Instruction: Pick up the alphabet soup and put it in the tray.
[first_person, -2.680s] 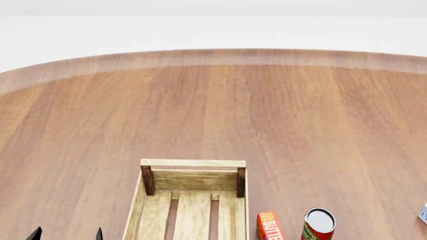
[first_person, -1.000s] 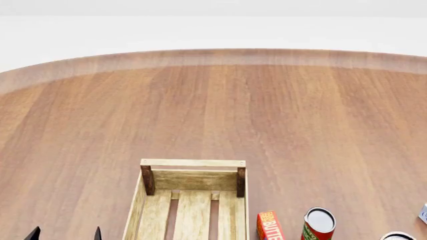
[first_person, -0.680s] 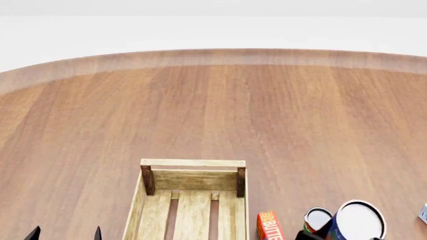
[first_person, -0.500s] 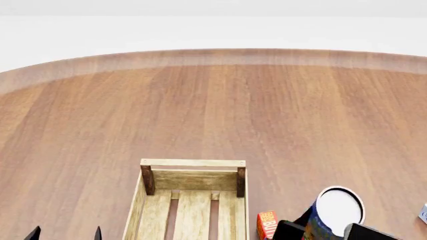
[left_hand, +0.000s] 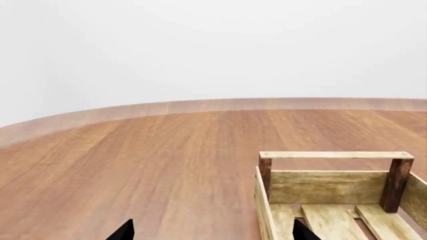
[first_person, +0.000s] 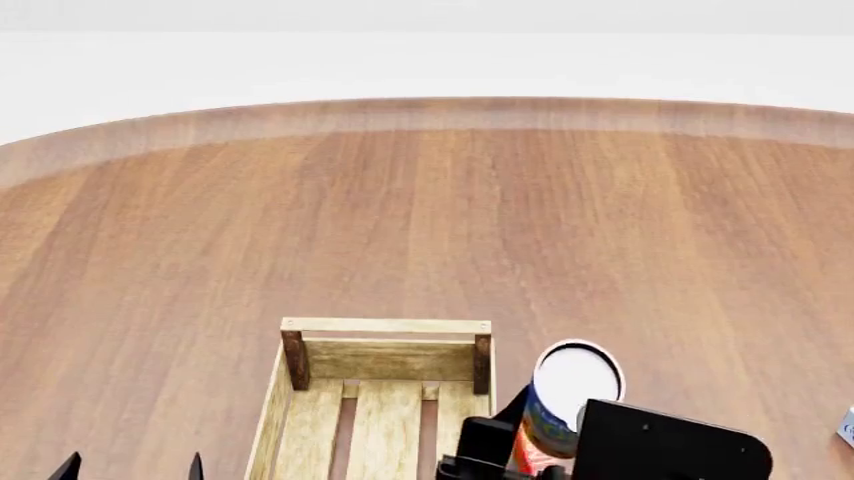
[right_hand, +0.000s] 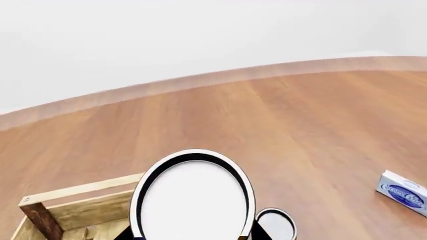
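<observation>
We see the tabletop (first_person: 441, 220) as warm brown wood, smooth, satin grain. The tray (first_person: 387, 400) is pale rough slats with darker corner posts. The alphabet soup (first_person: 567, 400) has a glossy printed label and flat whitish lid. The right gripper (first_person: 554, 455) housing reads matt black.

bright, even, diffuse light — sharp clean renders, no glare, only faint soft shadows inside the tray (first_person: 384, 326).

A round wooden table (first_person: 427, 230) carries the tray (first_person: 384, 328) and a small blue-and-white box (right_hand: 402, 192).
</observation>
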